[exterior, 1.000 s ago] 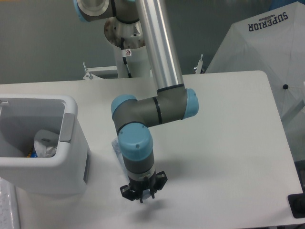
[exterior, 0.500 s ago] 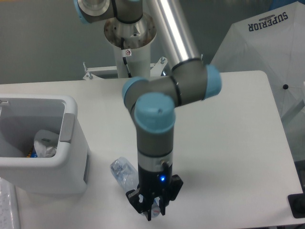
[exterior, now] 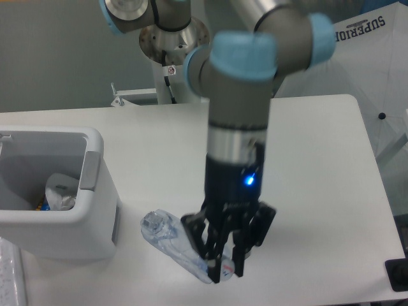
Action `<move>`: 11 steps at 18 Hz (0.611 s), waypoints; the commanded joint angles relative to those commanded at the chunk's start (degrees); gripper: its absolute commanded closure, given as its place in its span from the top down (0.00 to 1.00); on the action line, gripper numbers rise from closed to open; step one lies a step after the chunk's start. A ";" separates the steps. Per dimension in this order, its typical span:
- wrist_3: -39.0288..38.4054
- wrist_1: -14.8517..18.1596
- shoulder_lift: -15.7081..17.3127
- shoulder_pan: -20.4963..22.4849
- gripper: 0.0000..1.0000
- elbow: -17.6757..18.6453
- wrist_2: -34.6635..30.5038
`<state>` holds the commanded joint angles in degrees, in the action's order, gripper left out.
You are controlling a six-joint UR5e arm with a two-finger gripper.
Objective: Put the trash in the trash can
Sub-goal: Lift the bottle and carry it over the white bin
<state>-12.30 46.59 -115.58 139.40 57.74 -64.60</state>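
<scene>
Near the bench's front edge, the gripper [exterior: 220,258] clamps the crushed bottle [exterior: 175,245] by its lower end, likely for carrying. Farther left stands the trash can [exterior: 95,191] (wrapper [exterior: 60,191] already inside).

Trash can [exterior: 95,191] open on top, wrapper [exterior: 60,191] lying low inside. Bare strip of table [exterior: 319,166] between bin wall and bottle [exterior: 175,245]. Wide bare tabletop right of gripper [exterior: 223,255]. Arm column overhead, mount post [exterior: 169,76] behind.
</scene>
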 joint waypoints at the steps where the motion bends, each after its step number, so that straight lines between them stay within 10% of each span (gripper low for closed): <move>1: -0.09 0.00 0.70 -0.44 0.37 0.35 0.61; 11: -2.90 -0.18 8.00 -2.37 0.37 7.02 12.22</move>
<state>-15.21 46.41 -107.59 137.02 64.77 -52.38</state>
